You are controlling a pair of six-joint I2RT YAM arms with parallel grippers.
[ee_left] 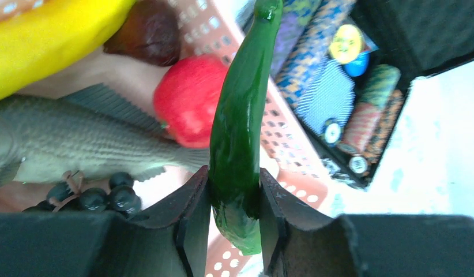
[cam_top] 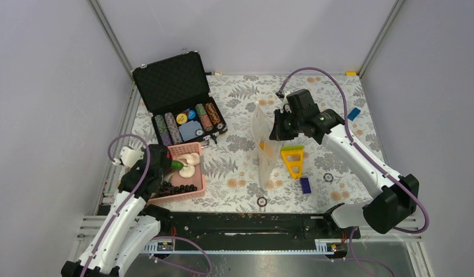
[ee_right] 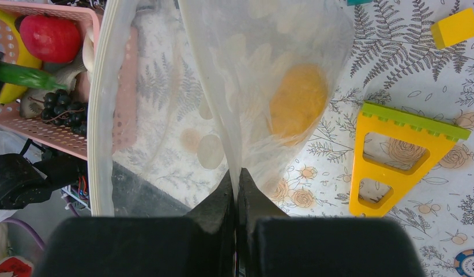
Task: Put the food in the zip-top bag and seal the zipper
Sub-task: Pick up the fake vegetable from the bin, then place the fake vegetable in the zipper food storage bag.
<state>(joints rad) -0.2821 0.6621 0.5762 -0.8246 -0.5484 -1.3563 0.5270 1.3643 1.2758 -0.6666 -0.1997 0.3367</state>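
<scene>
Both grippers loaded?
Yes. Left gripper point(ee_left: 234, 199) clamps the glossy green toy vegetable point(ee_left: 237, 127) over the pink slatted basket point(ee_left: 283, 130); right gripper point(ee_right: 236, 190) pinches the clear plastic zip-top bag point(ee_right: 165, 115), orange toy fruit point(ee_right: 298, 101) inside.

Open black case point(cam_top: 172, 86) holds poker chips point(cam_top: 174, 128); yellow triangle point(cam_top: 292, 154) on floral cloth point(cam_top: 234, 164).

Left arm point(cam_top: 116, 216) and right arm point(cam_top: 361, 158) wear white shells with black joints; a purple cable point(cam_top: 313, 69) loops along each. Left pincer point(ee_left: 233, 179) and right pincer point(ee_right: 236, 179) are matte black, fingers point(ee_left: 191, 225) flat and angular.
</scene>
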